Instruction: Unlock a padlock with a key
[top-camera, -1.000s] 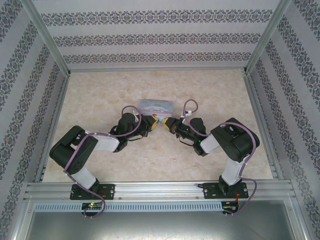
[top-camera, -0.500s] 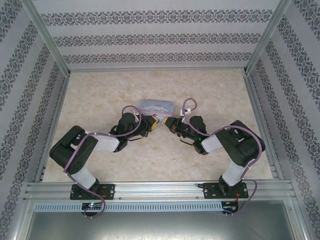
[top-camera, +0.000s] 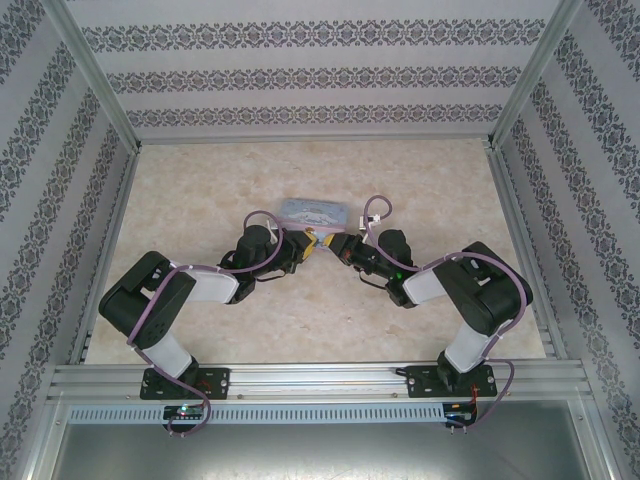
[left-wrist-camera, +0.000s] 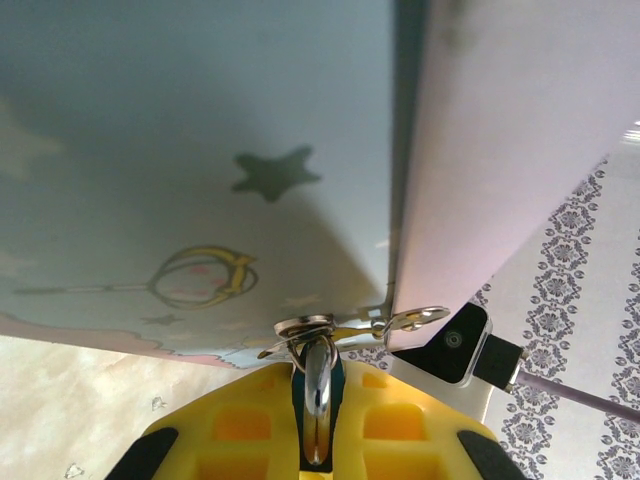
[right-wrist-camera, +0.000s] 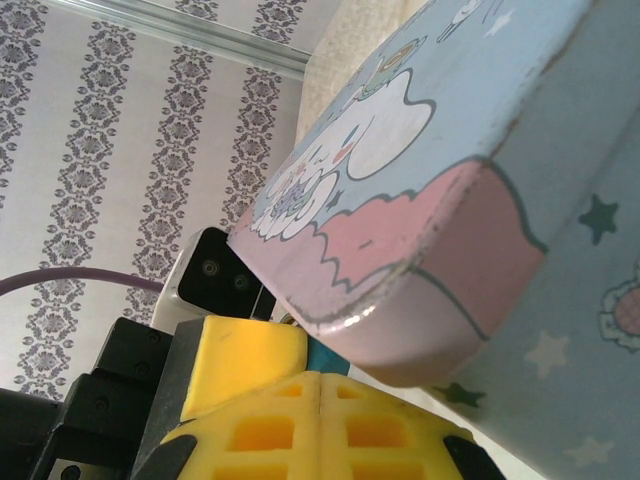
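Reaching inward with elbows bent low, both arms meet tip to tip. The left gripper (top-camera: 304, 250) has its jaws clenched on the tiny bluish padlock (left-wrist-camera: 318, 392), and small silvery rings (left-wrist-camera: 305, 325) stick out just past its tips. The right gripper (top-camera: 339, 247) has its jaws pressed shut; I cannot tell if it pinches anything. The pastel-blue cartoon-printed tin box (top-camera: 313, 211) sits just beyond both jaws.

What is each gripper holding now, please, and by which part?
Left gripper pinches the padlock, seemingly across its bluish body, shackle toward the box. Right gripper is shut; anything it holds is hidden.
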